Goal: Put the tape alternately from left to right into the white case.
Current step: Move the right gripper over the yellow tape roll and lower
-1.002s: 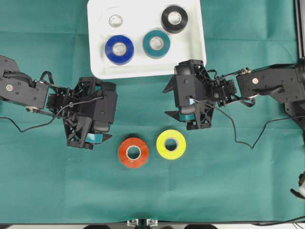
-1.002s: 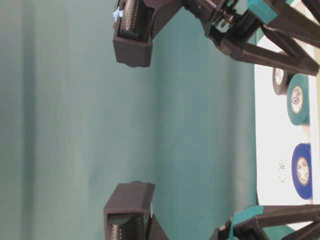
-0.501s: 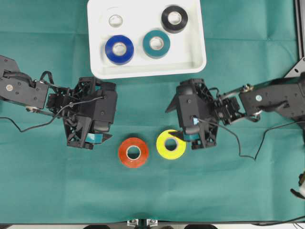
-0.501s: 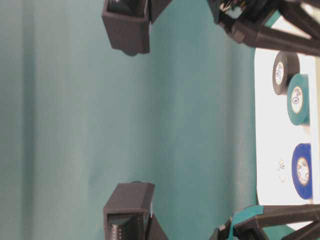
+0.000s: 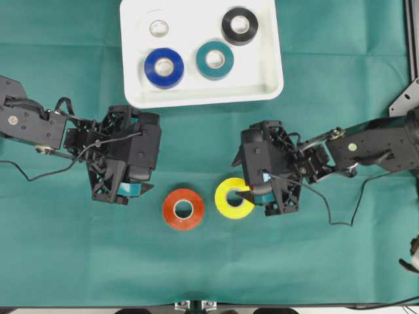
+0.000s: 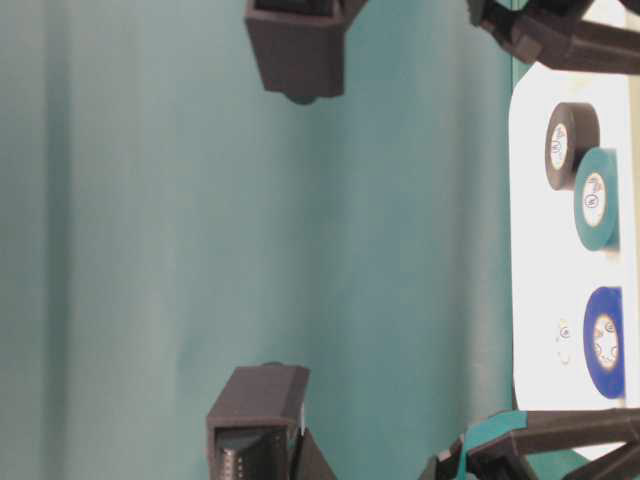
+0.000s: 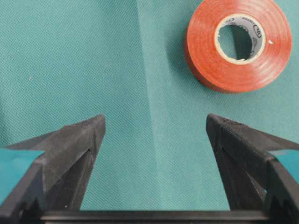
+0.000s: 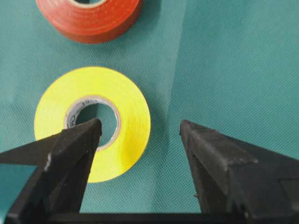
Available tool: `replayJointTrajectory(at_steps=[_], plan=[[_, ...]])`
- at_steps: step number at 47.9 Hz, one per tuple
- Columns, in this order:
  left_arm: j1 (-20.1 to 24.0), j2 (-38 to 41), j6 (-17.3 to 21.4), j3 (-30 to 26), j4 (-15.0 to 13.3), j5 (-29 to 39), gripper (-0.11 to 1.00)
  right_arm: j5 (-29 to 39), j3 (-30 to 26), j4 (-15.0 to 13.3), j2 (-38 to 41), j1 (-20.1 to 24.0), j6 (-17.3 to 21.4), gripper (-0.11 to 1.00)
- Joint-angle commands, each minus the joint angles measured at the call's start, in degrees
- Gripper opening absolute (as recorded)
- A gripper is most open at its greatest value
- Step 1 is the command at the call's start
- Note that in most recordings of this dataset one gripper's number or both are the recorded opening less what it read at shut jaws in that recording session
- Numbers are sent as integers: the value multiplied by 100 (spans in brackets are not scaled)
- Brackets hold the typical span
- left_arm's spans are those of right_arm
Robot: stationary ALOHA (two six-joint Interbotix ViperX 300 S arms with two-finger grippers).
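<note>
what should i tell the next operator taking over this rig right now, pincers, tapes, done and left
Left pincer: open, empty, above bare cloth beside the red roll.
Right pincer: open, holding nothing, one finger over the yellow roll's core, the other outside its rim.
Done: white, blue, teal and black rolls lie flat in the white case.
Left: red and yellow rolls lie flat on the green cloth, side by side, apart. The right pincer seems lined up to take yellow; red would then remain.

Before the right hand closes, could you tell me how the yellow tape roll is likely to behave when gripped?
The yellow tape roll lies flat on the green cloth, so it probably won't roll. Its thick wound ring looks stiff. The glossy face may slip.
</note>
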Motion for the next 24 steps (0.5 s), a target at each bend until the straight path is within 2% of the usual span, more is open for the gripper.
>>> replayJointTrajectory(at_steps=[1, 24], plan=[[-18, -62, -9, -53, -9, -44, 49, -35, -105, 9, 18, 35, 26, 76], [-18, -70, -9, -70, -9, -44, 48, -18, -369, 0, 580, 35, 97, 76]])
